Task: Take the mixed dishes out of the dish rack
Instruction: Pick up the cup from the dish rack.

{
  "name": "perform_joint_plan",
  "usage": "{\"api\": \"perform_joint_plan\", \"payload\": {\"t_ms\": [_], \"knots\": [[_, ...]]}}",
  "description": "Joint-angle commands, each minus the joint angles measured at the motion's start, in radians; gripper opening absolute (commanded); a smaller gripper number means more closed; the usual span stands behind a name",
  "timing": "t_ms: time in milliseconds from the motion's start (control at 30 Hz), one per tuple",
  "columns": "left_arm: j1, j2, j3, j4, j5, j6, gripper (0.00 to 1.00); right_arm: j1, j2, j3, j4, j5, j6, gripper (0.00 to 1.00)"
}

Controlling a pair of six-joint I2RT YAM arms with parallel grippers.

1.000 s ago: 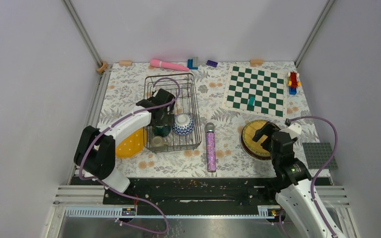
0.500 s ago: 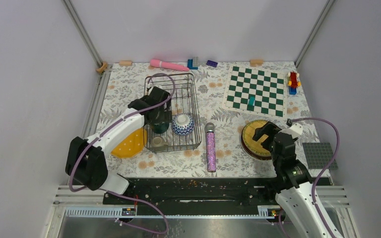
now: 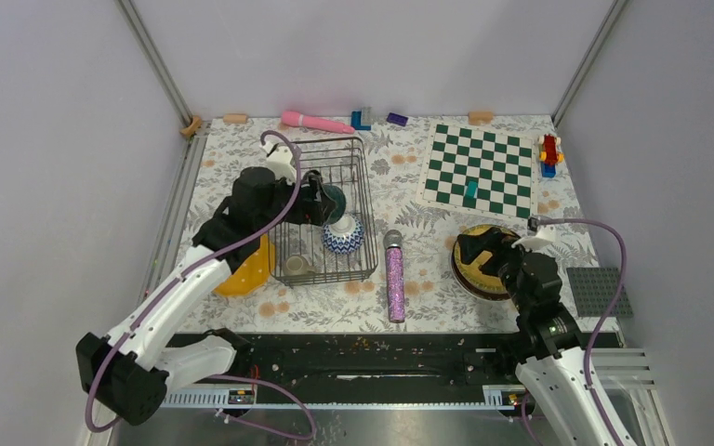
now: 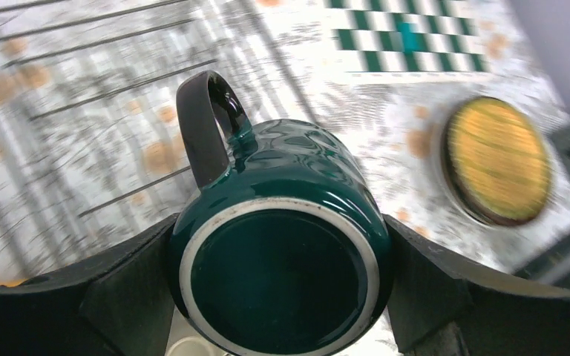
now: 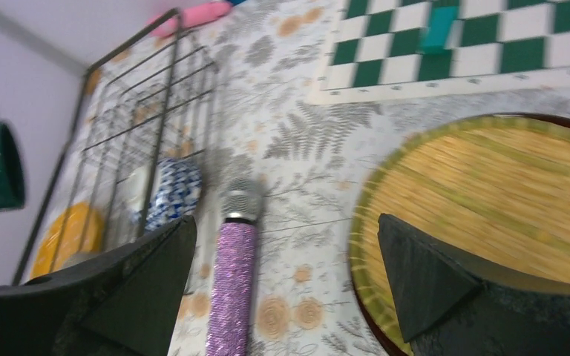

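Teal mug [image 4: 282,252], clamped in the left claw [image 4: 278,285] over the dish rack [image 3: 349,172] beneath, is mid-unloading and next needs passing to the right claw; right claw [image 5: 286,248] gapes apart.

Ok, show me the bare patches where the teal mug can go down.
Bare cloth for the teal mug lies between the dish rack and chessboard, between the purple cylinder and stacked plates, and left of the rack's far end. Crowded: the back edge by the pink stick, and around the right hand.
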Motion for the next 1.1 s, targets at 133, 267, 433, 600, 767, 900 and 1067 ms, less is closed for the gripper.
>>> {"api": "perform_joint_plan", "payload": {"t_ms": [133,267,433,600,767,900,1067], "knots": [[-0.002,-0.129,-0.166,0.507,0.706,0.083,0.0,-0.001,0.022,-0.026,0.374,-0.488,-0.01,1.0],[-0.001,-0.134,-0.221,0.656,0.877,0.046,0.0,-0.001,0.085,-0.041,0.572,-0.603,0.08,0.99],[-0.011,-0.117,-0.242,0.738,1.0,0.031,0.0,-0.002,0.224,-0.017,0.779,-0.716,0.206,0.98],[-0.032,-0.1,-0.239,0.765,1.02,0.032,0.0,0.019,0.406,-0.03,1.133,-0.754,0.437,0.95],[-0.044,-0.078,-0.218,0.767,1.021,0.028,0.0,0.157,0.564,0.018,1.3,-0.69,0.479,0.91],[-0.052,-0.065,-0.215,0.77,1.023,0.022,0.0,0.235,0.657,0.06,1.367,-0.649,0.483,0.85],[-0.061,-0.051,-0.221,0.798,1.022,-0.004,0.0,0.279,0.739,0.077,1.5,-0.607,0.521,0.8]]}}
